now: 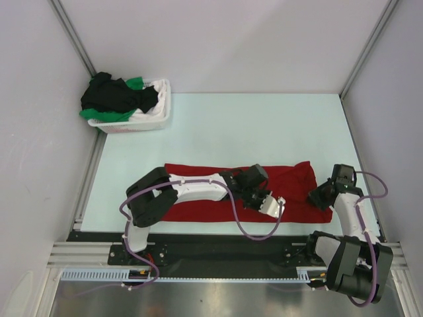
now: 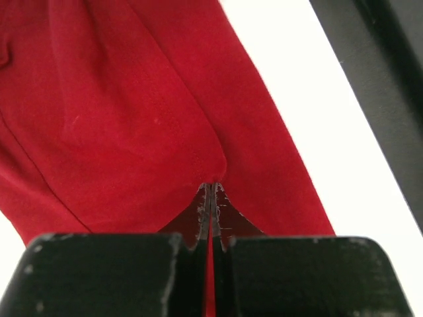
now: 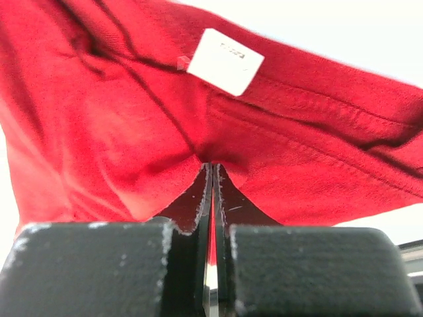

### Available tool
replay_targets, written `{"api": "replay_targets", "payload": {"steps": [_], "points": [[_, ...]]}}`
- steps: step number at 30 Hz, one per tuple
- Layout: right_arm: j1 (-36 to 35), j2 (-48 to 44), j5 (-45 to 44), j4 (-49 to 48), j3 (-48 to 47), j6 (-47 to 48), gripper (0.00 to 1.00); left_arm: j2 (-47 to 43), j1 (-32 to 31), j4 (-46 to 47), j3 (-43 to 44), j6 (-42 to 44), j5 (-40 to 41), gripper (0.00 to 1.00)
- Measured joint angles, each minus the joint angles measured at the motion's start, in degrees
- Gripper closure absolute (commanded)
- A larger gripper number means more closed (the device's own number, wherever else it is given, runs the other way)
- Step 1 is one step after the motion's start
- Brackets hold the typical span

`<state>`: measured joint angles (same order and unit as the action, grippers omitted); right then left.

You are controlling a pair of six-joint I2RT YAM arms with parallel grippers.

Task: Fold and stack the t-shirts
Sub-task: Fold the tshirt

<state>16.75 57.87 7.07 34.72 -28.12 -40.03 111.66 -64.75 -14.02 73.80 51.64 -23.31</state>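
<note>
While the red t-shirt (image 1: 291, 181) lies as a long, narrow band across the near part of the table (image 1: 264, 125), nothing on it amounts to a stack, so I judge the job to be at an early stage. From above, the left gripper (image 1: 267, 202) sits on the band's near edge around its middle, and the right gripper (image 1: 321, 197) is at the shirt's right end. A black t-shirt (image 1: 112, 96) and a green t-shirt (image 1: 135, 82) are bundled in the white laundry basket (image 1: 162, 112) at the far left corner, well apart from the arms and unfolded. The red tee needs its folds finished, and the rest must be taken out, folded and piled. The tabletop is a pale mint sheet, smooth and matte, closed in by plain pale walls (image 1: 231, 39) with aluminium frame posts (image 1: 73, 33) at the corners; a black base rail (image 1: 218, 251) runs along the near edge.

At the left wrist, the fingers (image 2: 221, 218) are pressed together on a pinch of red cloth, which puckers at the tips, with bare tabletop beside it.

At the right wrist, the jaws likewise clamp a fold of the red tee, just below the collar seam and the pale neck label (image 3: 221, 61); the cloth drapes up from the pinch.
</note>
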Motion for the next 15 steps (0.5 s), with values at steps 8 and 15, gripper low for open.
{"api": "replay_targets", "payload": {"steps": [8, 15], "points": [[0.3, -3.6, 3.6, 6.3, -4.0, -0.1, 1.0, -0.1, 6.2, -2.9, 1.0, -1.7, -6.7, 1.0], [0.7, -2.1, 4.4, 9.5, -3.7, -0.4, 0.84, -0.1, 5.7, -4.2, 0.9, -1.6, -11.1, 1.0]]}}
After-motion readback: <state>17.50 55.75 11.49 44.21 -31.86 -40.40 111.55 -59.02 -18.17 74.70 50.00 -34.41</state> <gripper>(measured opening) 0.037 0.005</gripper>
